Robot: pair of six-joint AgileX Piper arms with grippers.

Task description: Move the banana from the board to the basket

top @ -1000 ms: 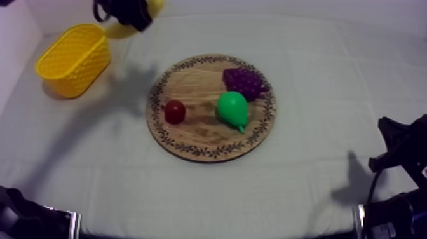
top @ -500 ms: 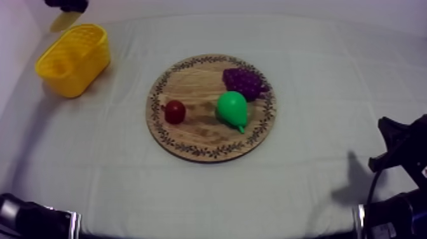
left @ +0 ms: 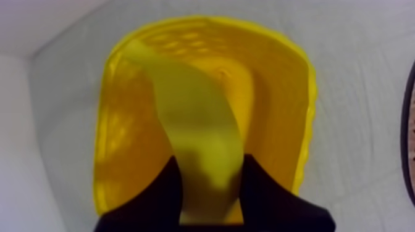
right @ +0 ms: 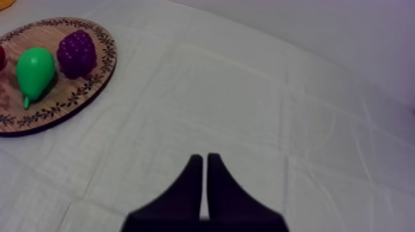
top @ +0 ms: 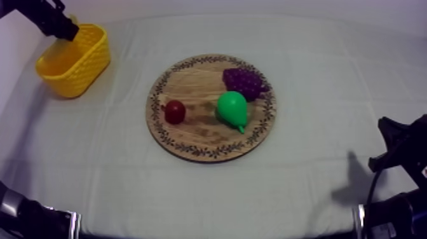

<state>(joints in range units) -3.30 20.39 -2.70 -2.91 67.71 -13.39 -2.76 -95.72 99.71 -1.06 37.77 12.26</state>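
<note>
Hangs over bare cloth [right: 259, 111] with right gripper [right: 205, 158] closed on nothing, fingers together as a narrow wedge. Sees board [right: 58, 103] well apart, bearing pear [right: 34, 69] beside grapes [right: 77, 53], small red fruit [right: 2, 57] past the pear.

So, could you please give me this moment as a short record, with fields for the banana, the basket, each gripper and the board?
banana: held by the left gripper, over the yellow basket
yellow basket: on the cloth at far left, apart from the wooden board
left gripper: shut on the banana, above the basket
right gripper: shut on nothing, over bare cloth
wooden board: mid-table, holds pear, bunch of grapes, small red fruit
task stage: banana off the board, not yet released
</note>
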